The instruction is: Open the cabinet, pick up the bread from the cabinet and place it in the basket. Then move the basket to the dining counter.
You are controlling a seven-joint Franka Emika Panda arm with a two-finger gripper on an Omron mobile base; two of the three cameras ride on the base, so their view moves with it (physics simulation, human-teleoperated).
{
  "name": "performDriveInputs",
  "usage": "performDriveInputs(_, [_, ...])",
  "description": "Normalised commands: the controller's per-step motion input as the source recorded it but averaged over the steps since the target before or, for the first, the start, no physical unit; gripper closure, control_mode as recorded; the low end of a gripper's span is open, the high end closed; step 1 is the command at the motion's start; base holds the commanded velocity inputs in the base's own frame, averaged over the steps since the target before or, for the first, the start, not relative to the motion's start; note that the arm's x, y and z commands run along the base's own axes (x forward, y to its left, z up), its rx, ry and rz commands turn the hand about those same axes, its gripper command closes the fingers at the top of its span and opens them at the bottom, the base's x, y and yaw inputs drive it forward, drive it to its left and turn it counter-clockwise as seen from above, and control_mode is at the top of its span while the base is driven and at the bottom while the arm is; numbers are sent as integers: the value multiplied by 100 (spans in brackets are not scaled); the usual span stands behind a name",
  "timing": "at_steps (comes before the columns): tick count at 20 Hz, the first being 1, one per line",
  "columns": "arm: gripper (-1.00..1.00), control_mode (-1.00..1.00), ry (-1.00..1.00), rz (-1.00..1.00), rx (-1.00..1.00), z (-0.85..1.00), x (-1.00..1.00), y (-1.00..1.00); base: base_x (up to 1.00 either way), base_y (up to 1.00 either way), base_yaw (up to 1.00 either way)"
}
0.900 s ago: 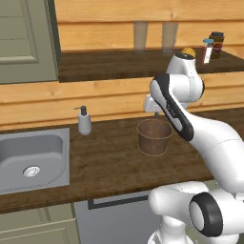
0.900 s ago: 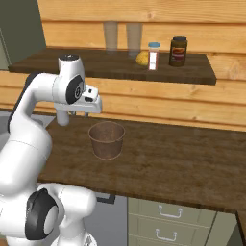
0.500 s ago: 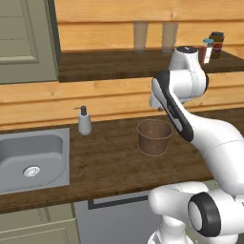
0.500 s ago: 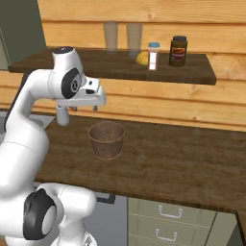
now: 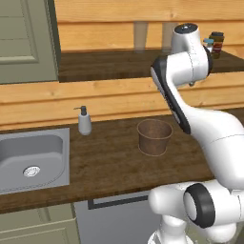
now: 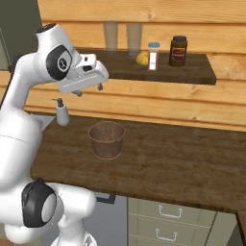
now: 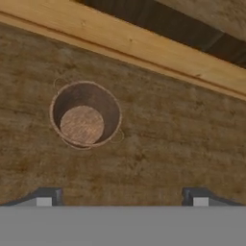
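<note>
bread (image 6: 141,58): small yellow-orange lump, sat on the dark shelf (image 6: 192,72) inside the cabinet, at the back, touching or just beside the white blue-topped jar (image 6: 153,55) at its 3 o'clock. Nothing was gripping it.

jars: a darker brown jar (image 6: 178,50) stood a bit further out at 3 o'clock from the white one. In the left base view both jars (image 5: 215,42) peeked out past the arm at the far right of the shelf.

cabinet: open-fronted with no door, beside a closed cupboard at 9 o'clock in the left base view, so the whole shelf was exposed. Two pale upright blurs stood at the back of the shelf, couldn't tell what they were.

basket (image 6: 106,139): upright on the wood surface (image 6: 182,163) below the shelf, roughly at 7 o'clock from the bread in the right base view, well apart from it. Hand view looked straight down into it (image 7: 85,114), and it was empty, woven bottom showing.

jaws: the gripper (image 6: 88,91) was up around shelf-edge height, above the basket and pointing down. In the hand view the two fingertips (image 7: 44,198) sat far apart at the bottom corners with nothing between them, so spread wide and released.

soap bottle (image 5: 84,121): on the surface at 9 o'clock from the basket, near the wall.

sink (image 5: 29,159): steel one set into the surface, further out at 9 o'clock past the bottle.

drawers (image 6: 166,221): grey-green with metal handles, under the surface at 5 o'clock in the right base view.
</note>
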Motion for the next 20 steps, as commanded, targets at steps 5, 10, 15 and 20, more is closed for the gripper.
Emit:
performDriveInputs(5, [-100, -100, 0, 4, -7, 68, 31, -39, 0, 0, 0])
performDriveInputs(10, [-100, -100, -4, 2, -9, 28, 71, -43, 0, 0, 0])
performDriveInputs(15, [-100, -100, 0, 9, -4, 22, 64, -33, 0, 0, 0])
performDriveInputs(20, [-100, -100, 0, 16, -3, 28, 53, -14, 0, 0, 0])
